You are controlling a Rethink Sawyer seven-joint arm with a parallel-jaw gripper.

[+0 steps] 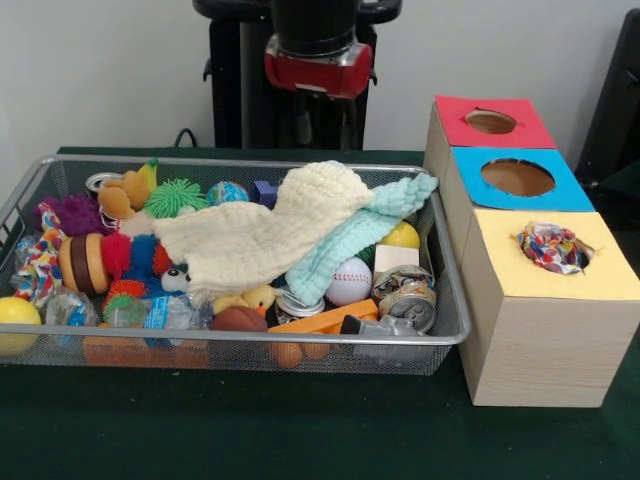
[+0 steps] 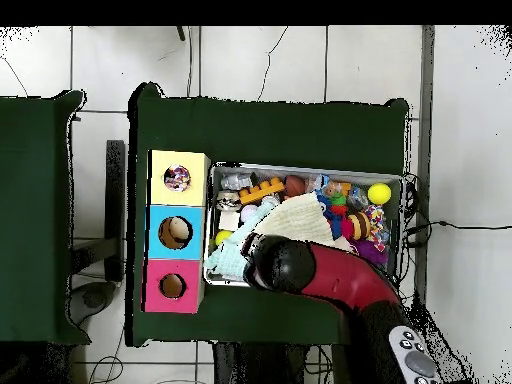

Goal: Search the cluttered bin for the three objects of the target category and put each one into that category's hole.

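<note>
The wire-mesh bin holds a cream waffle-knit cloth spread over the toys. A mint-green waffle-knit cloth lies partly under its right side and reaches the bin's far right corner. The dotted white cloth sits stuffed in the yellow-topped box's hole. It also shows in the overhead view. The arm's red and black end hangs above the bin's far rim. In the overhead view the arm covers the bin's edge beside the mint cloth. The gripper itself shows in the front view.
The bin also holds a fuzzy blue toy with eyes, a baseball, a yellow ball, cans, an orange block and several other toys. The blue-topped box and the red-topped box stand behind the yellow one.
</note>
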